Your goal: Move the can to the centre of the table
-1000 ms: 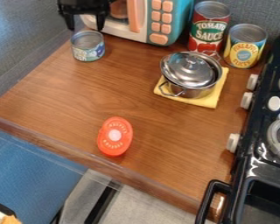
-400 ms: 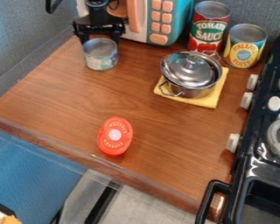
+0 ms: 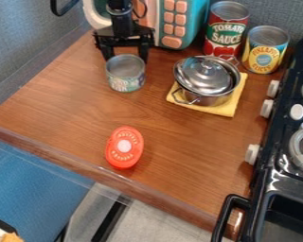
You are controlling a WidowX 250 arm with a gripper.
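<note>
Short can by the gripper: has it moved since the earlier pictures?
Yes. The short can has shifted down and to the right in the camera view, away from the microwave and closer to the lidded pot.

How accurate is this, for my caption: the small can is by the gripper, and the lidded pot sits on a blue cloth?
One slip: the cloth under the lidded pot is yellow, not blue, as the camera view shows. The small can is by the gripper.
</note>
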